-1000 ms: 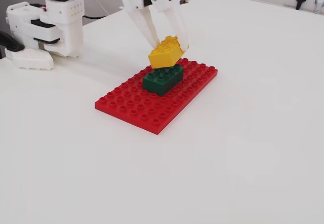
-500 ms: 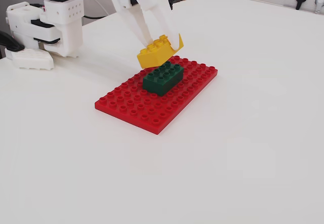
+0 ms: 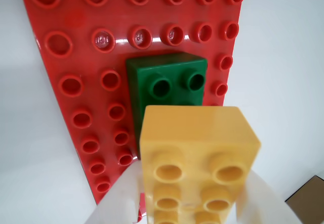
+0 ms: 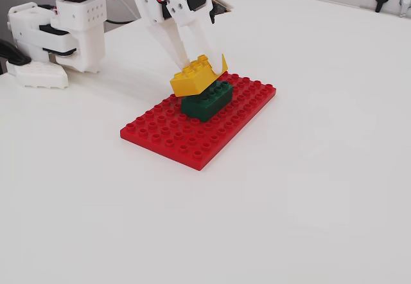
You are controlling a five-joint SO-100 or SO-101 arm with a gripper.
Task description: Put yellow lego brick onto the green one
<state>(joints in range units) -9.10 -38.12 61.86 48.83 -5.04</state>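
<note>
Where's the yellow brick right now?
In the fixed view the yellow brick is held tilted in the gripper, just above the near-left end of the green brick on the red baseplate. The wrist view shows it overlapping the green brick's near half.

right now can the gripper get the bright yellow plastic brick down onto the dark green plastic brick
Probably yes: the gripper holds the yellow brick tilted just above the green brick, whose visible studs are bare.
</note>
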